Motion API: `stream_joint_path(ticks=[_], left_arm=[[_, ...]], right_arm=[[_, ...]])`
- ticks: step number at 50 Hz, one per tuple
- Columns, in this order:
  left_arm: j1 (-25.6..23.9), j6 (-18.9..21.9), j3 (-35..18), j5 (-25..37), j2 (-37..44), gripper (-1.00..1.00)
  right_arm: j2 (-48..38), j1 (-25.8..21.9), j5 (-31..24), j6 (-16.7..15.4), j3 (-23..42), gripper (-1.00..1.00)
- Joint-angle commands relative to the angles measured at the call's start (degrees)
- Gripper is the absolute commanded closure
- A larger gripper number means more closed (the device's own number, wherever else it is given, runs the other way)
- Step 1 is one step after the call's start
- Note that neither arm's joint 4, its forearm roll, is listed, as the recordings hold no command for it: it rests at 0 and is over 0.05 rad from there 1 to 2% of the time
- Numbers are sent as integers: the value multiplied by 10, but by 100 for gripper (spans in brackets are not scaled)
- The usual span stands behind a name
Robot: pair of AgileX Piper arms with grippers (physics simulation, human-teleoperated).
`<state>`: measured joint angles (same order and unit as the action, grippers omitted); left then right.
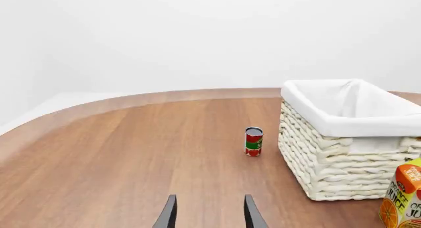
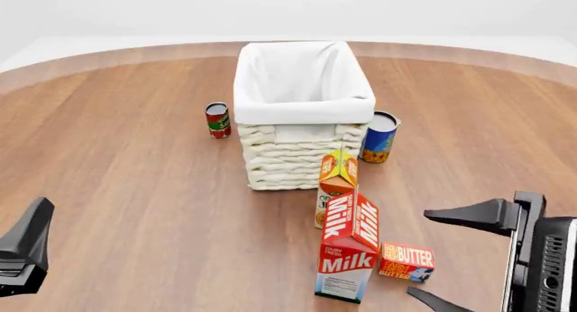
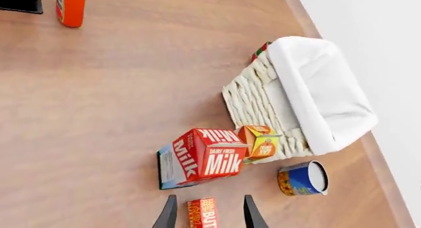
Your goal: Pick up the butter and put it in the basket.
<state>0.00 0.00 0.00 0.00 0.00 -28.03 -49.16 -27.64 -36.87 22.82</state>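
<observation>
The butter (image 2: 407, 261) is a small flat orange-red box lying on the table just right of the milk carton (image 2: 349, 248). My right gripper (image 2: 417, 253) hovers over it, open, one finger on each side and neither touching. The right wrist view shows the butter (image 3: 202, 214) between the spread fingers of that gripper (image 3: 209, 212). The basket (image 2: 298, 157), cream wicker with a white liner, stands beyond the cartons mid-table. My left gripper (image 1: 210, 210) is open and empty over bare wood, far left of the butter.
An orange juice carton (image 2: 337, 187) stands between the milk carton and the basket. A red can (image 2: 217, 119) sits left of the basket and a blue can (image 2: 380, 136) right of it. The table's curved far edge runs behind the basket.
</observation>
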Motion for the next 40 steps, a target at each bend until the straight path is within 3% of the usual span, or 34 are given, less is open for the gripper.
stream_joint_path(ticks=[1,5,15,24,29,32,33,35,40], left_arm=[[0,0,0,0,0,-100],[0,0,0,0,0,-100],[0,0,0,0,0,-100],[0,0,0,0,0,-100],[0,0,0,0,0,-100],[0,0,0,0,0,-100],[0,0,0,0,0,-100],[0,0,0,0,0,-100],[0,0,0,0,0,-100]], right_arm=[[-46,-7,-50,-74,9,-100],[-49,7,-58,-96,7,-100],[-53,26,-73,-104,35,-100],[-62,68,-67,-127,-3,-100],[-82,84,-58,-123,-11,-100],[-100,78,-63,-92,-3,-100],[-107,62,-72,-58,17,-100],[-116,63,-82,-21,34,-100],[-116,82,-99,10,44,-100]])
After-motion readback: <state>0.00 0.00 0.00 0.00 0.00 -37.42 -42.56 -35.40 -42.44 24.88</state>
